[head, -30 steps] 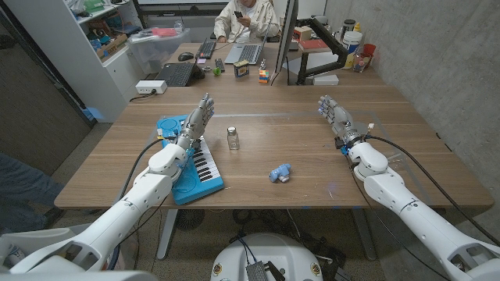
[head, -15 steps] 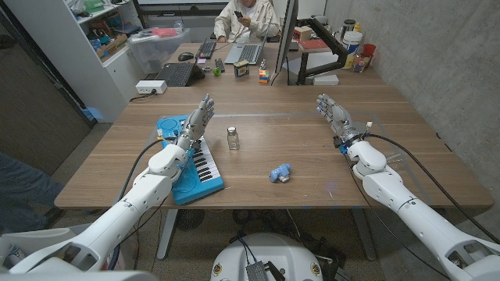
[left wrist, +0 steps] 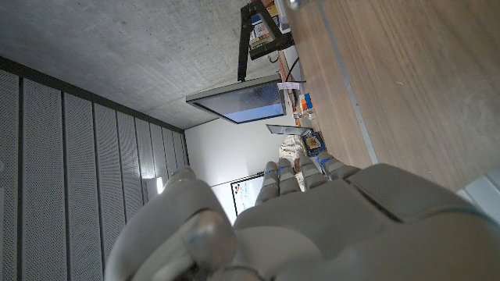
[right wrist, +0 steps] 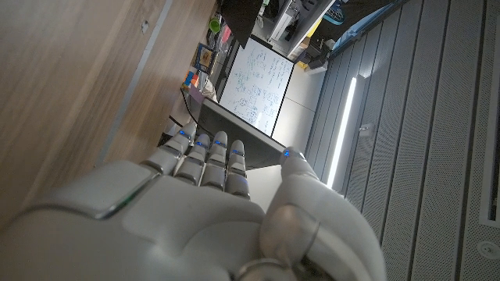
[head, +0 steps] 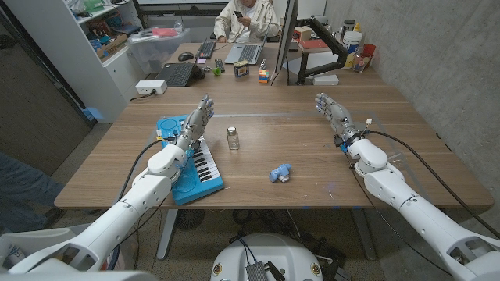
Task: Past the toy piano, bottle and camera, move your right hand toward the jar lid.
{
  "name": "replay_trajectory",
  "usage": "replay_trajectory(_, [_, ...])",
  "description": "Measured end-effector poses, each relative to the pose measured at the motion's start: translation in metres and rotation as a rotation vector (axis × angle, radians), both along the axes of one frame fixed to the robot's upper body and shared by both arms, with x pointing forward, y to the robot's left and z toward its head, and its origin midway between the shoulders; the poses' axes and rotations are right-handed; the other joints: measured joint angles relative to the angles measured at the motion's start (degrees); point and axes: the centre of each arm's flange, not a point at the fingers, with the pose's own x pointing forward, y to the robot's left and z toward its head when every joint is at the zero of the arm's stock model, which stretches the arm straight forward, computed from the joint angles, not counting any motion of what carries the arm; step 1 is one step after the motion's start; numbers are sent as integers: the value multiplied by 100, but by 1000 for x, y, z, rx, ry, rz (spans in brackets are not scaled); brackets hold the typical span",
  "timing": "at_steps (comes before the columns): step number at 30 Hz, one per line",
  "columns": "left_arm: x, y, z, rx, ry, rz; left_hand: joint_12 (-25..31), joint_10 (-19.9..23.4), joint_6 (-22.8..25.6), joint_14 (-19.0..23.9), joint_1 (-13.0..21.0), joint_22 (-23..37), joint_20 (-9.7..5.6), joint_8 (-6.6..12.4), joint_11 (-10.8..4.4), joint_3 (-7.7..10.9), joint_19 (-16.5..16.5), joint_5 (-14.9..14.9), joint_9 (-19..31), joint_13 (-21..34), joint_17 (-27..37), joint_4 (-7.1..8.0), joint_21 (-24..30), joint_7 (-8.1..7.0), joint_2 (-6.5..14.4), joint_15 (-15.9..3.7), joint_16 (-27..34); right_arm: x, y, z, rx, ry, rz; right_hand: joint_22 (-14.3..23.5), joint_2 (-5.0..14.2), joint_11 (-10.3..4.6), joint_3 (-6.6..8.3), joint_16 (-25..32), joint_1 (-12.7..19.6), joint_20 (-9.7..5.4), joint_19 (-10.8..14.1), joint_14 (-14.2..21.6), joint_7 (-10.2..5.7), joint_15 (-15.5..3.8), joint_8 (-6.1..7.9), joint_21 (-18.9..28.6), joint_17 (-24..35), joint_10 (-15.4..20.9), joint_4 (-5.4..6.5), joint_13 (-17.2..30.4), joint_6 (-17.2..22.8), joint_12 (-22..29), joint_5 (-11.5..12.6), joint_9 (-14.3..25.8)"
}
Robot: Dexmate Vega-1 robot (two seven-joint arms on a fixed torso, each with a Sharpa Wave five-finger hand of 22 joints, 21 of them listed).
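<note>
A: Jar lid — its place cannot be told; apart from the silver one on the bottle, nothing on the table (head: 305,152) reads clearly as a lid. Taking the table's middle as the dial: toy piano (head: 187,160) at 8 o'clock, bottle (head: 232,138) at 9, camera (head: 280,173) close in at 6.

B: And the robot's right hand (head: 334,117)?

A: At 2 o'clock, well apart from all three. Fingers straight, slightly spread, holding nothing. The right wrist view agrees: fingers extended over bare wood.

B: The left hand (head: 197,123)?

A: Over the far end of the piano, at 10 o'clock, fingers extended, nothing held.

B: How would the lid handle?

A: Judgement only: likely light, stiff, low-lying, possibly slick on wood. It would probably slide if nudged. Best taken across the rim, thumb opposing a finger.
</note>
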Motion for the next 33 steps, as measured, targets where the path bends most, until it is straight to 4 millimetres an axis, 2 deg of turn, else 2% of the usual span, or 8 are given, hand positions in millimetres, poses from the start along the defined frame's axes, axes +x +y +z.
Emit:
replay_trajectory(28, [-4, 1, 0, 3, -7, 9, 0, 0, 0, 0, 0, 0, 21, 0, 0, -30, -21, 0, 0, 0, 0, -18, 0, 0, 0, 0, 0, 2, -8, 1, -53, -69, 33, -1, -327, -12, -190, 0, -236, 50, 50, 22, -84, -22, 0, 34, 0, -56, 12, 0, -41, 0, 0, 0])
replay_trajectory(33, [-4, 1, 0, 2, -8, 11, 0, 0, 0, 0, 0, 0, 22, 0, 0, -30, -21, 0, 0, 0, 0, -18, 0, 0, 0, 0, 16, 0, -9, 2, -63, -80, 21, -14, -356, -56, -232, 31, -265, -24, 128, 134, -103, -135, 0, 34, 29, -12, 8, 0, -22, 0, 6, 0])
